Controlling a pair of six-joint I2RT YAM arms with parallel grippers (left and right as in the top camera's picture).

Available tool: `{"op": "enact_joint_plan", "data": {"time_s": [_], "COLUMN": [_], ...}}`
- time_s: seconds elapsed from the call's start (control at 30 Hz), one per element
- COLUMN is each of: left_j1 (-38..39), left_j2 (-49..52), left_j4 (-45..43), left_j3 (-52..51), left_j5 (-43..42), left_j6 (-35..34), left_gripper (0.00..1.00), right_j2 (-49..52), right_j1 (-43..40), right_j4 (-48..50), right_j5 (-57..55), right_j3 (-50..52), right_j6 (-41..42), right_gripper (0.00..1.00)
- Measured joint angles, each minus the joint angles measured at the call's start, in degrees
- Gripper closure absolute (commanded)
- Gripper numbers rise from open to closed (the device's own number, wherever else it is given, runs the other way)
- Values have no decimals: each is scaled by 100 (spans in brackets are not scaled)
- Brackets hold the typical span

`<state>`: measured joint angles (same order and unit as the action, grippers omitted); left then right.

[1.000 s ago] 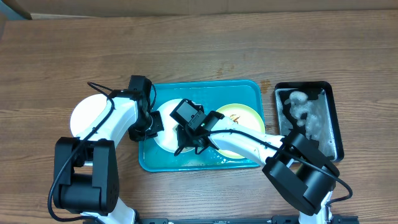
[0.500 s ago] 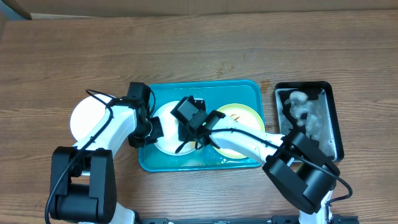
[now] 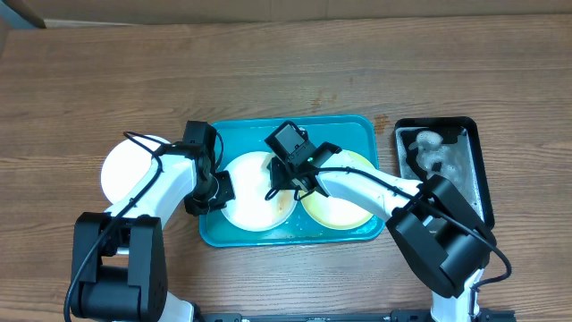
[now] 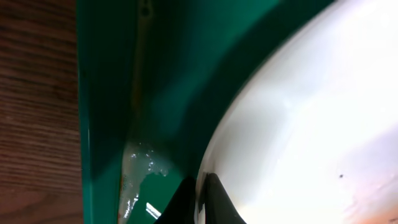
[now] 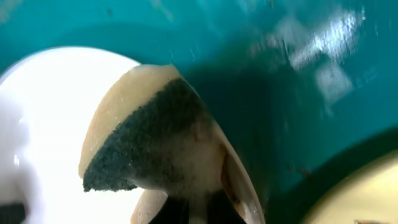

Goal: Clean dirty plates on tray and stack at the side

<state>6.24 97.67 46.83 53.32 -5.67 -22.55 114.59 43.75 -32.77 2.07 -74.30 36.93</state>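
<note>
The turquoise tray (image 3: pixel 295 123) holds a white plate (image 3: pixel 250 192) on its left and a pale yellow-green plate (image 3: pixel 344 201) on its right. A second white plate (image 3: pixel 123 170) lies on the table left of the tray. My left gripper (image 3: pixel 217 190) is shut on the left rim of the white plate in the tray, as the left wrist view (image 4: pixel 201 190) shows against the plate (image 4: pixel 311 124). My right gripper (image 3: pixel 284 179) is shut on a yellow sponge with a dark green scrub side (image 5: pixel 149 146), held over that plate's right edge (image 5: pixel 43 112).
A black glossy tray (image 3: pixel 472 170) with foam and white clumps stands right of the turquoise tray. Water and suds lie in the turquoise tray's left corner (image 4: pixel 140 165). Brown smears mark the white plate's right edge (image 3: pixel 286 204).
My right gripper has slid toward the far side of the tray and slightly right with the sponge, uncovering more of the white plate. My left gripper has kept its hold on the rim.
</note>
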Motion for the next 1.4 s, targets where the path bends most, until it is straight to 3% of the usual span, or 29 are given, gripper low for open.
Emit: {"op": "enact_joint_plan", "data": {"time_s": [0.5,0.73,1.17,1.4], "left_j1": [-2,-2,2,0], "left_j2": [-24,-28,-17,-4], "left_j4": [-42,-39,-66,-81], "left_j3": [-57,-85,-120,-120], "left_j5": [-122,-251,-535,-603], "left_j6": [2,20,-7,-107], "left_gripper": [96,96,96,96], "right_j2": [-52,-50,-118,-90], "right_j1": [365,721,726,260], "right_j4": [-1158,-1047,-1010,-295], "right_j5": [1545,1764,68,-741], "right_j3": [-31,-20,-28,7], "right_j6": [-227,-247,-243,-302], "right_gripper": [96,96,96,91]}}
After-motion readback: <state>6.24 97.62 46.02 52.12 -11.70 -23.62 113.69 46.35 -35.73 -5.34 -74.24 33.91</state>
